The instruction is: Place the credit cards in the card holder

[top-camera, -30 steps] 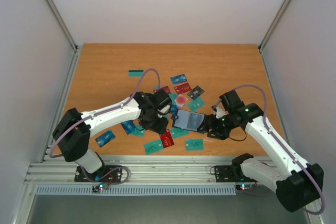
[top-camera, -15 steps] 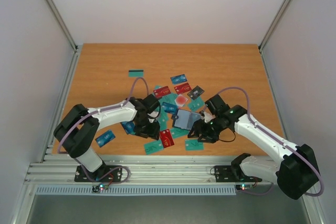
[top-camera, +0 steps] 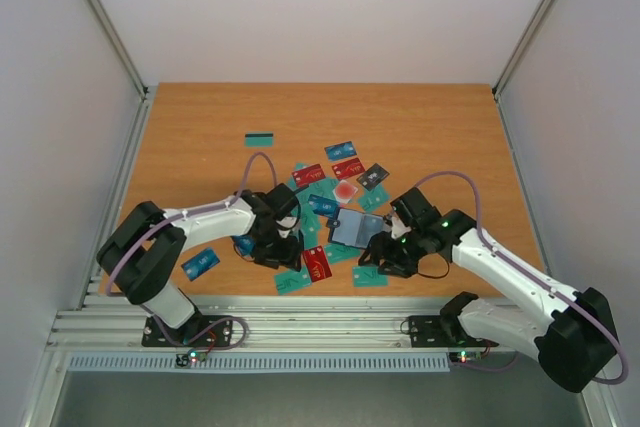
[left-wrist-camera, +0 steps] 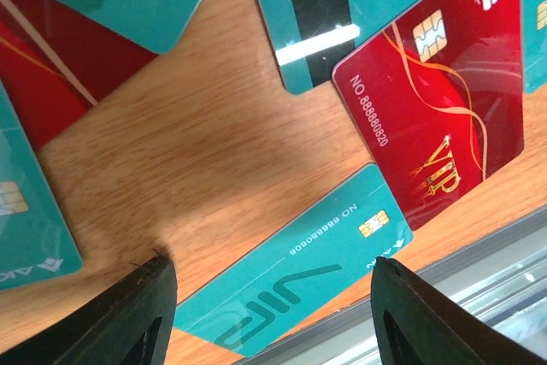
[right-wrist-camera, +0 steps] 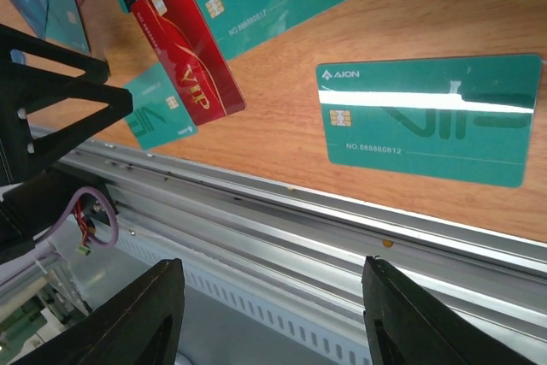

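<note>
Both arms have pulled toward the near edge. The left end effector (left-wrist-camera: 269,264), spread and empty, now hovers over a teal card (left-wrist-camera: 295,275). The right end effector (right-wrist-camera: 272,264), also spread, holds nothing. The card holder (top-camera: 357,228) lies on the bench (top-camera: 200,127) among scattered credit cards (top-camera: 347,168). Likely a fresh card pick next.

The left arm (top-camera: 205,225) and right arm (top-camera: 505,269) are white tubular links between black joint housings; a lilac cable (top-camera: 262,156) loops above each wrist. Black bases (top-camera: 425,327) at six o'clock carry tiny red and green lights; the left hand (left-wrist-camera: 269,301) has matte black wedge fingers (left-wrist-camera: 128,318).
</note>
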`<state>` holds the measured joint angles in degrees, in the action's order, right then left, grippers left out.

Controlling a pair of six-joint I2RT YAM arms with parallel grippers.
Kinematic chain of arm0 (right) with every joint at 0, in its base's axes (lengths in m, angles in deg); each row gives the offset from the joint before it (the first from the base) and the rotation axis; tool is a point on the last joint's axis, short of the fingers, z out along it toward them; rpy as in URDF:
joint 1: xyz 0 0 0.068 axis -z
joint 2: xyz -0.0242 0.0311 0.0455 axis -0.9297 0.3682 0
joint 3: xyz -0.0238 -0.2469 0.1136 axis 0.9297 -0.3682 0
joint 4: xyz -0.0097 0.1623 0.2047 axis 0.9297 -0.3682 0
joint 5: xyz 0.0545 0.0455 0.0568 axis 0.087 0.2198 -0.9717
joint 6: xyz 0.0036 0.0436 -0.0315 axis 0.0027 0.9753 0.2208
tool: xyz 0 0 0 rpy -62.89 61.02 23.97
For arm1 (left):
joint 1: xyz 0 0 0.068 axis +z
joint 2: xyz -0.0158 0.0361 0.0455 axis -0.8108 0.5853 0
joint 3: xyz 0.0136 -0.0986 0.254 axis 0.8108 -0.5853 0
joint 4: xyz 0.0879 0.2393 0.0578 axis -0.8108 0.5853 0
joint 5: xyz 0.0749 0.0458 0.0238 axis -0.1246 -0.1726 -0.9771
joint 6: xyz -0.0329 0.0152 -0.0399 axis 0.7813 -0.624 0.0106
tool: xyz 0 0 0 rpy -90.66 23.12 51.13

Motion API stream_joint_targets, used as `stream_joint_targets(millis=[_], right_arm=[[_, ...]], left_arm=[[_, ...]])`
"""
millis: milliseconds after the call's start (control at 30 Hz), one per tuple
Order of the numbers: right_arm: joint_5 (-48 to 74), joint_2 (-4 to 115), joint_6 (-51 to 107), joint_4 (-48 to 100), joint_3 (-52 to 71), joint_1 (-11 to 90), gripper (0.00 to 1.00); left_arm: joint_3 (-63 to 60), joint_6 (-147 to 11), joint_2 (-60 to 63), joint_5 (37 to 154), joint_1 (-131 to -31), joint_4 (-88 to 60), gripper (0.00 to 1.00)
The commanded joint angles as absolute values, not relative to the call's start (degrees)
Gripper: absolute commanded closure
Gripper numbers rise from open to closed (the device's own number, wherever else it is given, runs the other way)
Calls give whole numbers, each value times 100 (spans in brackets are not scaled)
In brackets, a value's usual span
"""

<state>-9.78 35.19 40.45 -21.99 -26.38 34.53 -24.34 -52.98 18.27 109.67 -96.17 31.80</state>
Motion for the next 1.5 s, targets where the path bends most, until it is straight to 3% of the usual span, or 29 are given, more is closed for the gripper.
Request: stream_joint_targets(millis=[0,500,767,1133,1467], right_arm=[[-821,3181,4424,-2064,-2837,3248,41],[-660,2329,5593,-1712,-3150,2730,41],[8,2137,6674,-1421,-3495,1882,41],[1833,3992,8349,597,-3205,-296,41],[2626,5630,8979,1571,-2642,-993,43]], left_arm=[[-3046,-5027,1849,11058,-9623,3005,36],[-3450,-3978,1607,11589,-10234,2534,39],[-3379,-3652,1401,11405,-10431,2732,39],[-3402,-4008,686,10926,-10294,3287,47],[-3481,-4395,388,11040,-9947,3124,62]])
